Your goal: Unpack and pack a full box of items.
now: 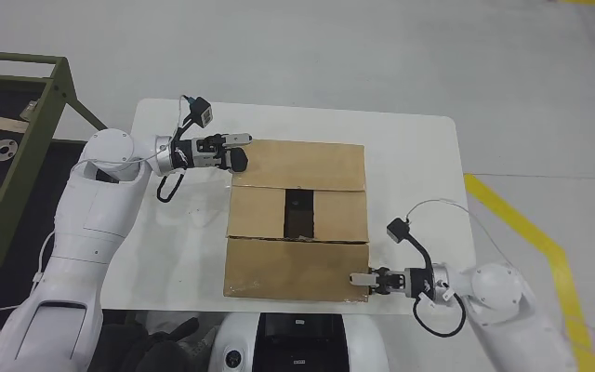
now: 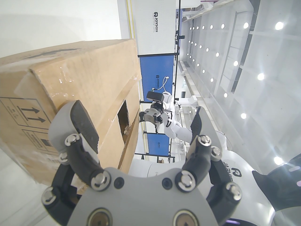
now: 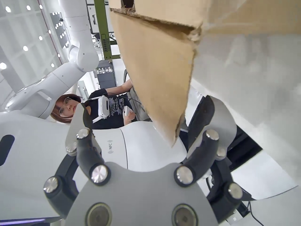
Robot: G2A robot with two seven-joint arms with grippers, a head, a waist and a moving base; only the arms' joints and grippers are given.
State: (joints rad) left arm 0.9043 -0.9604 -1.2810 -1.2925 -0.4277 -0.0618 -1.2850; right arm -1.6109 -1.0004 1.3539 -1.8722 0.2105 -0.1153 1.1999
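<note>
Left pincer (image 2: 138, 108) (spread) sits beside the box (image 1: 297, 167) at a far corner; right pincer (image 3: 145, 103) (spread) straddles a near corner.

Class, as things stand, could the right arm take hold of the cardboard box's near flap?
Probably yes: the right gripper is open, a corner of the near flap pokes in between its fingers, and nothing blocks it.

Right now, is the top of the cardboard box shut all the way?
No, a dark gap shows between the middle flaps of the box.
</note>
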